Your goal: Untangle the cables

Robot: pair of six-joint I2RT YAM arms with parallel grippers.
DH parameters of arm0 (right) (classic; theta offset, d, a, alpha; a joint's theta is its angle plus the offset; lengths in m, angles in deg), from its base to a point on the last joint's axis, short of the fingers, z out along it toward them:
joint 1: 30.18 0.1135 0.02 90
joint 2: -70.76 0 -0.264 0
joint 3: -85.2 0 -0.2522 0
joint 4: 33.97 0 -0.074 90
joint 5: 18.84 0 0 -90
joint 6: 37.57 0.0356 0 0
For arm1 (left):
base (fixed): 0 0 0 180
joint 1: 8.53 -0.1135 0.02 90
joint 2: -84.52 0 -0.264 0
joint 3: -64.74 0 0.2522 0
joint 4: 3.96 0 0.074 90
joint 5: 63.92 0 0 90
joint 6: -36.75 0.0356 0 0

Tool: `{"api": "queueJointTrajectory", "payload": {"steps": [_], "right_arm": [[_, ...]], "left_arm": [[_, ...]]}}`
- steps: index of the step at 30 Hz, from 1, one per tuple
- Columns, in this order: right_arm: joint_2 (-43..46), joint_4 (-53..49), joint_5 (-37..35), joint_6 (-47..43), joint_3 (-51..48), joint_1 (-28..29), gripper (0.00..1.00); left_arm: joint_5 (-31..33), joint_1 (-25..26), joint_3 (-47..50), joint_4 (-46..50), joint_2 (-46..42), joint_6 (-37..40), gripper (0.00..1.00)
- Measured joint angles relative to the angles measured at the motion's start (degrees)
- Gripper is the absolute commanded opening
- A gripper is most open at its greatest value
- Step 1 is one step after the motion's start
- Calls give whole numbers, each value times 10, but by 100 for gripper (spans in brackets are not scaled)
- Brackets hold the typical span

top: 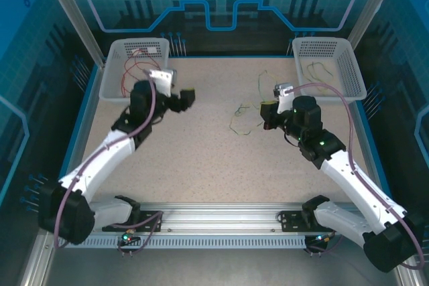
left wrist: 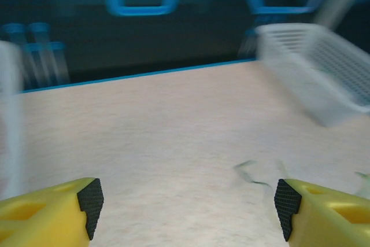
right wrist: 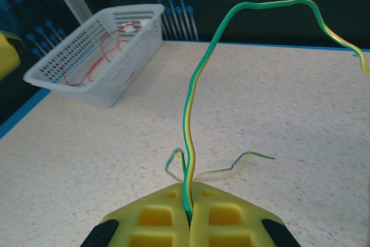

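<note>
Because the cables are thin, light and limp, they will likely weigh almost nothing on a pincer yet spring and snag on one another, so a slow pull looks safer than a jerk. The right pincer [right wrist: 189, 203] is clamped on one green cable [right wrist: 193, 93] near its end. From the shut fingers the cable rises, arches over and droops off to the right, holding its wavy shape in the air, so it has some stiffness of its own.

More loose cables [top: 241, 120] lie in a small heap on the desk [top: 201, 165] just left of that pincer. Whether the held one is free of them cannot be told. The left pincer [left wrist: 189, 215] stands wide with nothing between its pads [left wrist: 91, 206], well above bare desk beside the left basket [top: 110, 82], where the red cables [top: 131, 65] lie. A few green ones rest in the right basket [top: 355, 75].

A good hold is probably near an end, as the right pincer has it, so the rest trails out of the heap. The smooth sheath may slip through the pads, so a full squeeze seems wise. A mid-length grab would likely drag loops along.
</note>
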Motion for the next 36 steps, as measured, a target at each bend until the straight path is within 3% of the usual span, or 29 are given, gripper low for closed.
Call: {"api": "queueJointTrajectory", "payload": {"steps": [3, 5, 9, 16, 22, 36], "right_arm": [[-19, 3, 42, 2, 33, 0, 0], [-31, 7, 70, 1, 54, 1, 0], [-49, 13, 107, -7, 76, 12, 0], [-70, 14, 124, -14, 77, 28, 0], [-70, 14, 128, -20, 79, 31, 0], [-84, 31, 120, -33, 91, 71, 0]], "left_arm": [[-67, 24, 122, -131, -9, -4, 85], [-93, 46, 165, -163, -9, 2, 87], [-132, 95, 177, -221, -20, 33, 98], [-166, 147, 175, -292, -40, 111, 99], [-139, 201, 152, -276, -24, 194, 99], [-43, 207, 126, -293, 38, 273, 99]]}}
